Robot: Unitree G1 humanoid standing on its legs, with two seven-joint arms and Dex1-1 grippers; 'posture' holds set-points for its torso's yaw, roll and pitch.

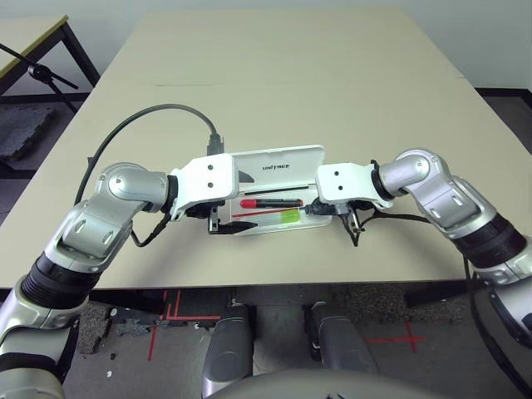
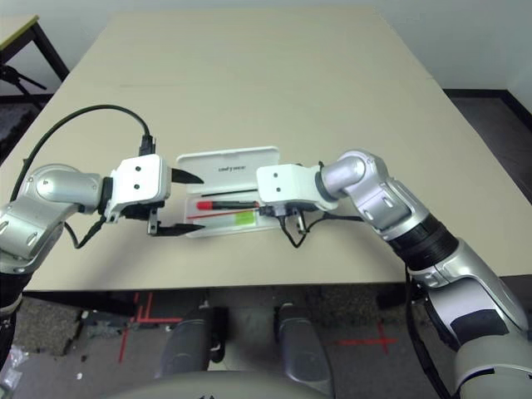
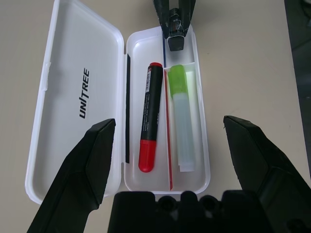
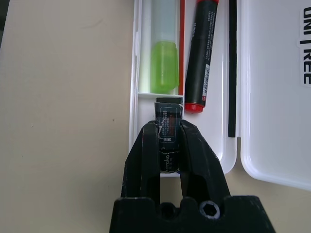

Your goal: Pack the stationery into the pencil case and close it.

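White plastic pencil case (image 1: 278, 189) lies open near the centre of the frame on the beige worktop (image 1: 274, 75), lid flat on the far side with the black UNITREE lettering (image 3: 84, 93) facing up. Red marker (image 3: 149, 117) lies in the wider tray compartment, next to the lid hinge. Pale highlighter (image 3: 183, 119) with lime-green cap sits in the narrower compartment on the other side of the thin red divider line (image 3: 168, 141), parallel to the marker. My left tool (image 3: 177, 155) hangs over the left end of the case, released, its two black fingers (image 2: 186, 176) spread wide, one above the lid and one past the tray's near edge, touching nothing. My right tool (image 4: 168, 145) is at the right end of the case, clenched on the small dark grey block (image 4: 167, 127), which stands between the fingers at the small end compartment, just past the highlighter's green cap. Cannot tell if the block touches the tray floor. Black cable (image 1: 150, 116) loops over the worktop at frame left, up from my left wrist.
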